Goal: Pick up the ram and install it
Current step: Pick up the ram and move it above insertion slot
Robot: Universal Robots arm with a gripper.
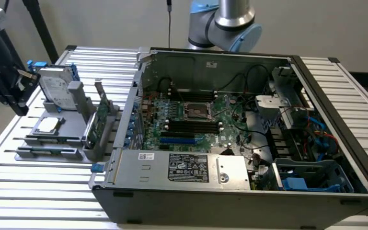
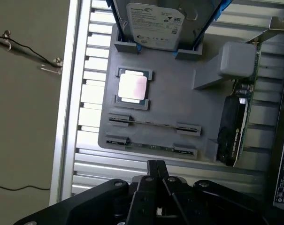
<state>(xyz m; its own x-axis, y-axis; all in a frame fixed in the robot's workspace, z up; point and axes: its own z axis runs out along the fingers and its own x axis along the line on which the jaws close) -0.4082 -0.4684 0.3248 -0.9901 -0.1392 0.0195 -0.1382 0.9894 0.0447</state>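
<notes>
Two ram sticks stand on edge in the grey holder tray (image 2: 179, 93). One ram stick (image 2: 153, 123) is thin and dark, and a greener ram stick (image 2: 149, 146) lies closest to my gripper; they are also at the tray's front (image 1: 46, 150). My gripper (image 2: 156, 168) hangs above the table just off that front edge, fingers pressed together with nothing between them. The black motherboard slots (image 1: 193, 126) lie inside the open computer case (image 1: 235, 191).
On the tray also sit a silver hard drive in a blue frame (image 2: 156, 21), a processor chip (image 2: 132, 86) and a broader green card (image 2: 235, 126) standing upright. The slatted aluminium table's edge (image 2: 69, 117) runs beside the tray. Cables and a power supply (image 1: 184, 170) crowd the case.
</notes>
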